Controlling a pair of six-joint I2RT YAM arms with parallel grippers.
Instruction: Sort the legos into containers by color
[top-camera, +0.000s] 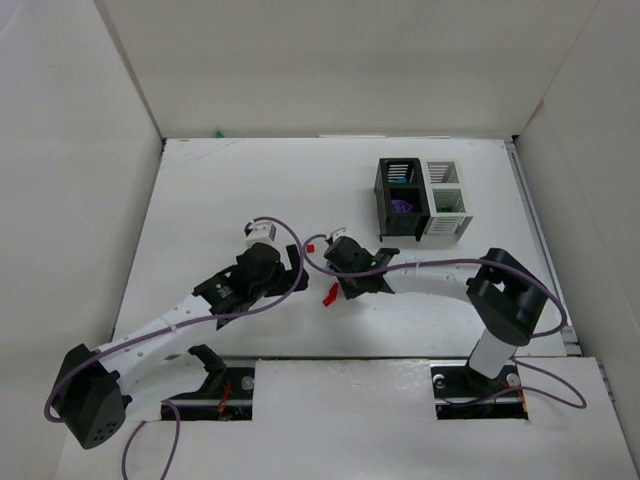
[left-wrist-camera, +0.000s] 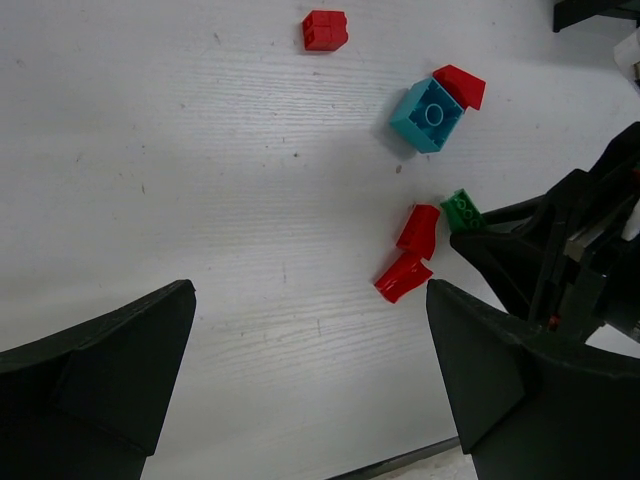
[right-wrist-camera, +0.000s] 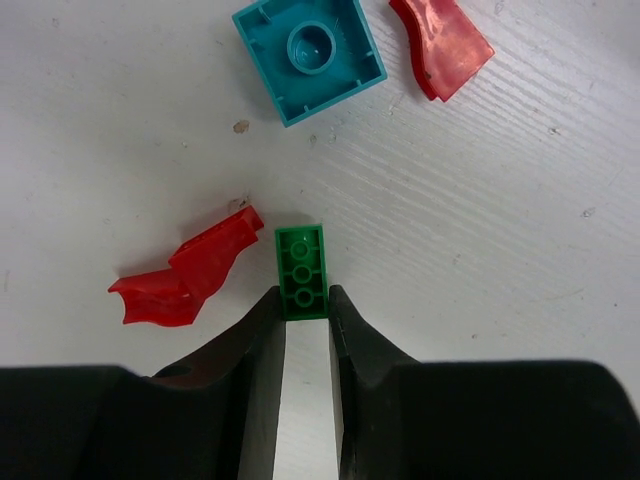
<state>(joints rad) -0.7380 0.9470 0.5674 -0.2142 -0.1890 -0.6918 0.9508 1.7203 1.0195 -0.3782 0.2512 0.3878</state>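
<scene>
"Where's the green lego (right-wrist-camera: 301, 262)?"

"Centre of the right wrist view, flat on the white table (right-wrist-camera: 520, 300). The right gripper (right-wrist-camera: 301, 305) is clenched on its lower end, with one fingertip against each long side. The upper half sticks out past the tips."

"What's around it?"

"Curved red pieces (right-wrist-camera: 185, 280) lie just left of it, clear of the finger. A teal lego (right-wrist-camera: 310, 55) sits at top centre, underside up, with another red piece (right-wrist-camera: 440, 45) just beside it at upper right."

"And the left gripper (left-wrist-camera: 310, 290)?"

"Released. Its jaws stand wide apart in the bottom corners of its own view, with only bare table between them."

"The containers?"

"Seen from overhead, the black bin (top-camera: 400, 228) and white bin (top-camera: 447, 228) stand joined at upper right, well apart from the left gripper but close to the right one. Purple legos (top-camera: 402, 208) lie in the black one."
</scene>
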